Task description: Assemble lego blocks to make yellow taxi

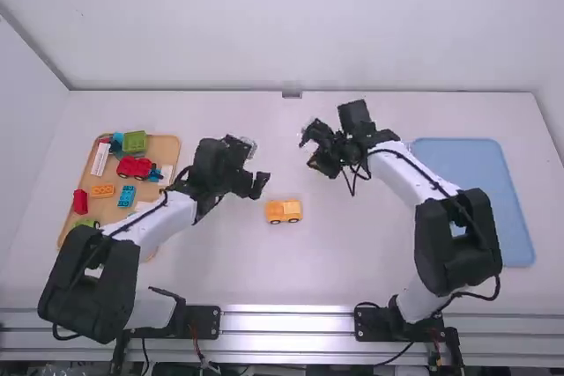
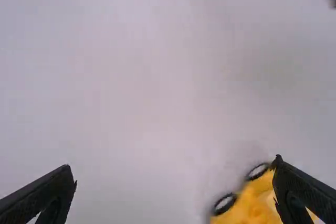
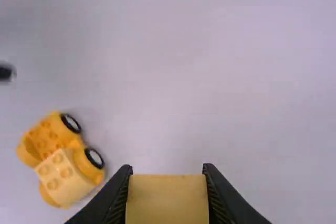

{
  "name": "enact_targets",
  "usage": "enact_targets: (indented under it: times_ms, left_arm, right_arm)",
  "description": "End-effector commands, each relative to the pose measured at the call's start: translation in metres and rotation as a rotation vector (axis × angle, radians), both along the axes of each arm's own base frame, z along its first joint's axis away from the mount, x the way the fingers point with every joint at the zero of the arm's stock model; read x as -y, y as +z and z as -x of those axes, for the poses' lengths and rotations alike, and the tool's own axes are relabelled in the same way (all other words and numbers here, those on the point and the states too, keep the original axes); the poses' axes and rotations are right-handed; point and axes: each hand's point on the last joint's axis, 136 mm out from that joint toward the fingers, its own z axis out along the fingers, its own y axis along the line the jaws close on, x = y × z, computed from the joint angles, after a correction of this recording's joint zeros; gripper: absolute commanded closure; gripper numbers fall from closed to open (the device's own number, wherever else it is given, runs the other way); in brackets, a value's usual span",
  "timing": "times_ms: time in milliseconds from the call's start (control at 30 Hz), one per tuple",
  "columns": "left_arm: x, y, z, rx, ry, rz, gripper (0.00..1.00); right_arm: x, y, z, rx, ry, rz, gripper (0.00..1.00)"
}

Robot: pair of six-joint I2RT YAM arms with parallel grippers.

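Note:
An orange-yellow car base (image 1: 284, 210) rests on the table between the arms. In the right wrist view the yellow car base (image 3: 50, 135) carries a pale yellow block (image 3: 62, 178) at one end. My left gripper (image 1: 257, 186) is just up and left of the car; in its wrist view the left gripper (image 2: 176, 187) stands open, one finger overlapping the car base (image 2: 247, 205). My right gripper (image 1: 319, 158) is held beyond the car and to its right. In its wrist view the right gripper (image 3: 167, 182) is shut on a yellow block (image 3: 167, 200).
A wooden tray (image 1: 165, 149) at the left holds several loose pieces, among them a red vehicle (image 1: 134, 166), a green block (image 1: 134, 142), a blue brick (image 1: 127, 196) and an orange brick (image 1: 102, 190). A blue tray (image 1: 515, 217) lies at the right, beside the right arm.

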Motion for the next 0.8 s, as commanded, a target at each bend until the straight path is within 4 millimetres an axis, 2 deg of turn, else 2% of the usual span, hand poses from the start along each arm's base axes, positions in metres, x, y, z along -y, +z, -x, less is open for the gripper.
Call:
enact_targets:
  times_ms: [0,33,100,167,233,300,333,367,400,500,600,667,767]
  left_arm:
    - [-0.034,0.048,-0.025,0.131,0.185,-0.109,0.01]
    - [-0.042,0.058,-0.024,0.146,0.236,-0.106,0.01]
    - [-0.059,0.092,-0.016,0.229,0.323,-0.082,0.01]
    - [-0.067,0.108,-0.007,0.279,0.35,-0.073,0.01]
    - [-0.086,0.127,0.011,0.352,0.426,-0.066,0.01]
    - [-0.116,0.142,0.038,0.428,0.572,-0.051,0.01]
    - [-0.124,0.144,0.047,0.446,0.611,-0.047,0.01]
    - [-0.14,0.146,0.065,0.481,0.695,-0.035,0.01]
    - [-0.145,0.147,0.072,0.495,0.721,-0.025,0.01]
    - [-0.174,0.145,0.114,0.57,0.873,0.032,0.01]
    - [-0.185,0.142,0.134,0.607,0.923,0.072,0.01]
    - [-0.188,0.142,0.151,0.65,0.922,0.111,0.01]
    - [-0.192,0.142,0.161,0.675,0.939,0.124,0.01]
  right_arm:
    - [0.001,-0.003,-0.005,0.081,0.02,0.159,1.0]
    - [-0.007,-0.001,-0.002,0.083,0.041,0.161,1.0]
    - [-0.03,0.01,0.004,0.106,0.095,0.146,1.0]
    - [-0.041,0.017,0.007,0.128,0.142,0.14,1.0]
    - [-0.058,0.025,0.012,0.152,0.204,0.122,1.0]
    - [-0.075,0.03,0.015,0.169,0.243,0.105,1.0]
    - [-0.081,0.032,0.016,0.177,0.26,0.104,1.0]
    - [-0.093,0.032,0.02,0.188,0.316,0.1,1.0]
    - [-0.098,0.032,0.021,0.19,0.335,0.099,0.99]
    - [-0.126,0.029,0.027,0.176,0.415,0.095,0.97]
    - [-0.143,0.021,0.029,0.147,0.459,0.112,0.97]
    - [-0.158,0.009,0.039,0.093,0.536,0.138,0.97]
    - [-0.173,-0.008,0.053,0.015,0.607,0.176,0.98]
